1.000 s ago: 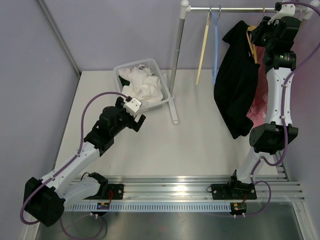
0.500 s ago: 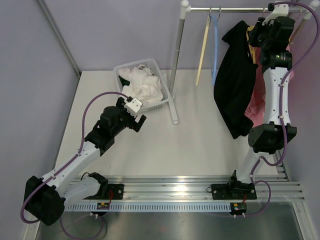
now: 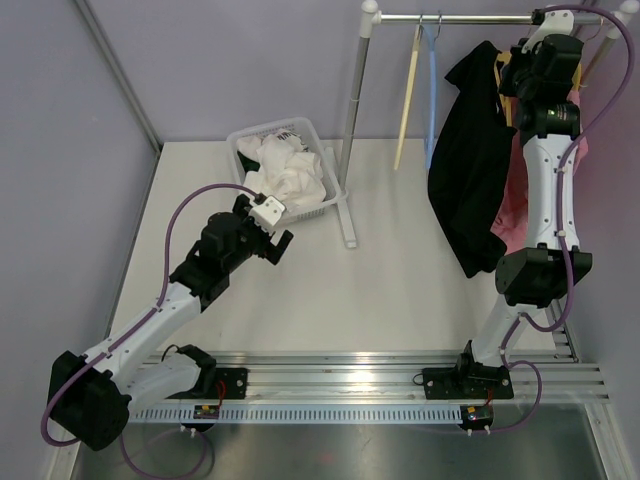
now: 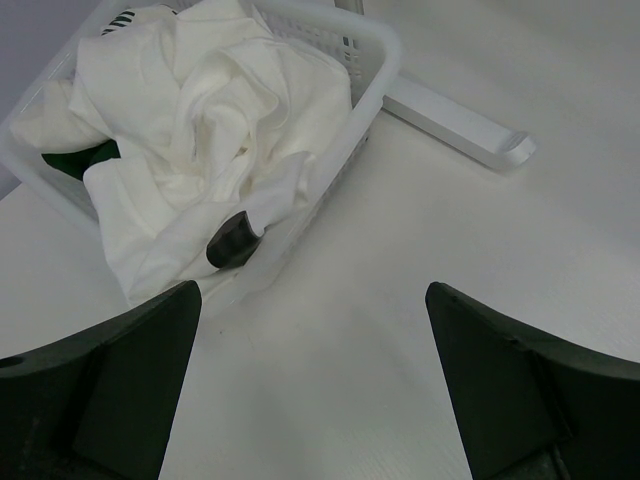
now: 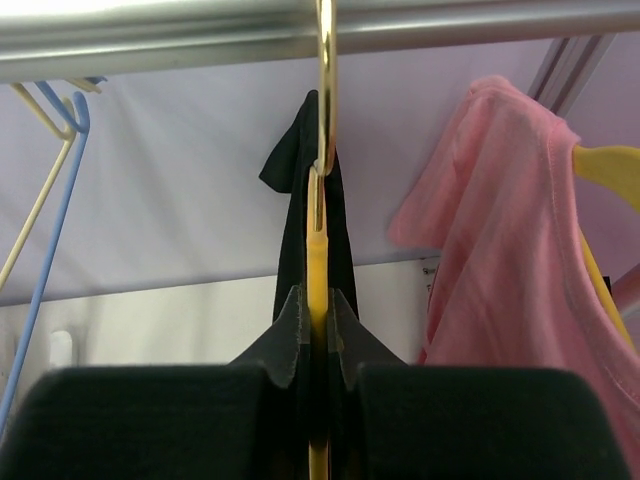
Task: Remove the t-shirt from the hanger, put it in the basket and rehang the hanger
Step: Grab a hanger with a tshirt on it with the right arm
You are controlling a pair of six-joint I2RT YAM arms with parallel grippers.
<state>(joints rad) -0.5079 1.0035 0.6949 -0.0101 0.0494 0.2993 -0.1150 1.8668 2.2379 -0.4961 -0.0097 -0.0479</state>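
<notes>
A black t-shirt (image 3: 468, 170) hangs on a yellow hanger (image 3: 508, 98) from the rail (image 3: 450, 18) at the back right. My right gripper (image 3: 512, 68) is up at the shirt's collar. In the right wrist view it (image 5: 317, 300) is shut on the yellow hanger (image 5: 317, 245) just below its gold hook, with black t-shirt fabric (image 5: 293, 230) draped on either side. My left gripper (image 3: 280, 243) hovers low over the table beside the basket. Its fingers stand wide open with nothing between them (image 4: 312, 290).
A white basket (image 3: 270, 129) (image 4: 385, 50) holds crumpled white clothes (image 4: 200, 110). A pink t-shirt (image 3: 515, 205) (image 5: 510, 220) hangs right of the black one. A cream hanger (image 3: 408, 100) and a blue hanger (image 3: 432, 90) hang bare. The rack's post (image 3: 355, 120) stands mid-table.
My right gripper has stayed about where it was, and its jaws have closed onto the yellow hanger. The left arm has not moved.
</notes>
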